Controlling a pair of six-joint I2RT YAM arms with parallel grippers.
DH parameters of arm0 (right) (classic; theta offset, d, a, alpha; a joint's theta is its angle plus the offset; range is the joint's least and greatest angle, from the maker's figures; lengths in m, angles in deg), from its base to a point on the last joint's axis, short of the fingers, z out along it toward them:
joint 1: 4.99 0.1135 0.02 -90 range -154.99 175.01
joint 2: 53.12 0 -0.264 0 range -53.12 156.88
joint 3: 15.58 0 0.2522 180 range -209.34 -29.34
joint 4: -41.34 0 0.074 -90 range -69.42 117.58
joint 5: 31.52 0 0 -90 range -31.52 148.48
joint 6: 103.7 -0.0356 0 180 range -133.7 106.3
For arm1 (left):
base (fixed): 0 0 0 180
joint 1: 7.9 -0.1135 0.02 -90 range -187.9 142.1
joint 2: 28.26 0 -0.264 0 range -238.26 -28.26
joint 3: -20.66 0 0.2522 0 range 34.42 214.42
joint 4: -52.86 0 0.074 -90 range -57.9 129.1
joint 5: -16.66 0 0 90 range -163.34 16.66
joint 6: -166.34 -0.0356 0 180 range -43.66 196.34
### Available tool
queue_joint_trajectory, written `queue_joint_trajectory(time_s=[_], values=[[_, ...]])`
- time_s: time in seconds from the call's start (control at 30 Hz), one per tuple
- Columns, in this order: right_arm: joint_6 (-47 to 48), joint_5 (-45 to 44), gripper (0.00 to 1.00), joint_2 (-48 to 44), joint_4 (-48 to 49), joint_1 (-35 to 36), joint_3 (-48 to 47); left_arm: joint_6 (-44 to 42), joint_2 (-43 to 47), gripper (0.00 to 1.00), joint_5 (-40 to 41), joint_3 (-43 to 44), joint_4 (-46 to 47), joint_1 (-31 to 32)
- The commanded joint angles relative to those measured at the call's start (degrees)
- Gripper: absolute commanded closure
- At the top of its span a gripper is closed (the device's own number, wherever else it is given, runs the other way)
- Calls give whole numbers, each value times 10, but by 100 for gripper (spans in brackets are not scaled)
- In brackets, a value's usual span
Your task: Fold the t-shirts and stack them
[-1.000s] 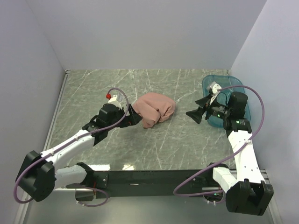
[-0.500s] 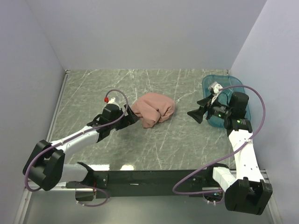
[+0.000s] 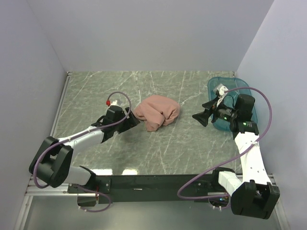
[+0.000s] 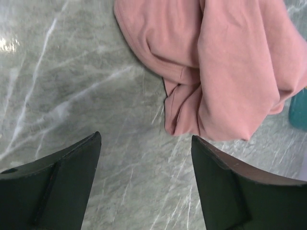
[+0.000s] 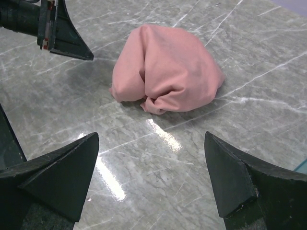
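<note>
On the grey marble table (image 3: 168, 148) the pink t-shirt (image 3: 158, 111) lies crumpled near the middle. The left gripper (image 3: 135, 120) has come down and drawn back slightly, its jaws apart and empty, just short of the cloth. The right gripper (image 3: 200, 117) is wide open and holds nothing.

Pink t-shirt (image 3: 157, 112): soft matt cloth, rumpled, no sheen. Now the table (image 3: 182, 143): grey-green marble-look top w/ white veins, smooth & glossy, light glare bouncing off it. The tub (image 3: 230, 82): translucent teal plastic, slick. Left gripper (image 4: 145, 143) & right gripper (image 5: 151, 139): both matt black plastic, smooth-faced. Walls (image 3: 144, 33): plain, matt.
</note>
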Motion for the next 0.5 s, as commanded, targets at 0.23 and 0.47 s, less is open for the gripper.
queue_joint_trajectory(time_s=[0.23, 0.47], values=[[10, 12, 4, 8, 3, -3, -2, -5, -73, 26, 13, 66, 34, -17], [12, 11, 4, 8, 3, -6, -2, -20, -191, 45, -7, 165, 27, -34]])
